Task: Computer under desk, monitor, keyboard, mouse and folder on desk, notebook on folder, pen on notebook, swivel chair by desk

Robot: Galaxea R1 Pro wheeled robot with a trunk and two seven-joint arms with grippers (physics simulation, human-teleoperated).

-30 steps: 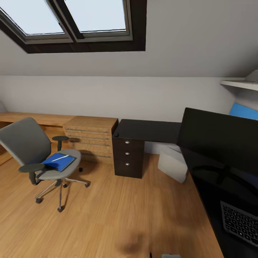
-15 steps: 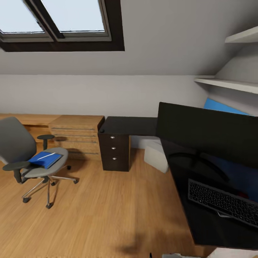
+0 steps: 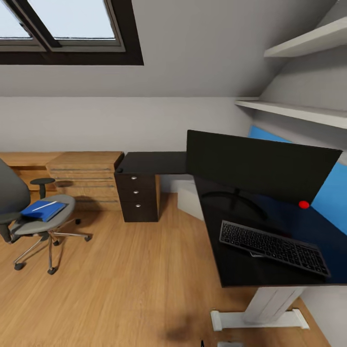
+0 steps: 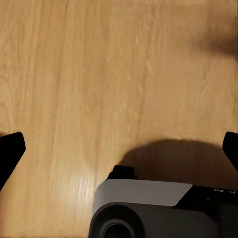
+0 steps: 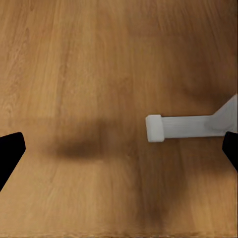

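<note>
A: Head view: where's the folder (image 3: 42, 210)?

B: On the grey padded swivel chair (image 3: 29, 217) at far left, the pen (image 3: 42, 206) lying across it. The glossy black surface (image 3: 250, 274) at right carries the monitor (image 3: 260, 168) and the slim keyboard (image 3: 273, 246), its long axis along the screen.

A: Left wrist view?

B: Left hand (image 4: 119, 153), dark fingertips wide apart, holding nothing, over the wooden floor (image 4: 99, 74).

A: Right wrist view?

B: Right hand (image 5: 119, 153) also spread and unladen, above floor and the surface's white foot (image 5: 188, 126). The left arm probably suits the chair side.
</note>
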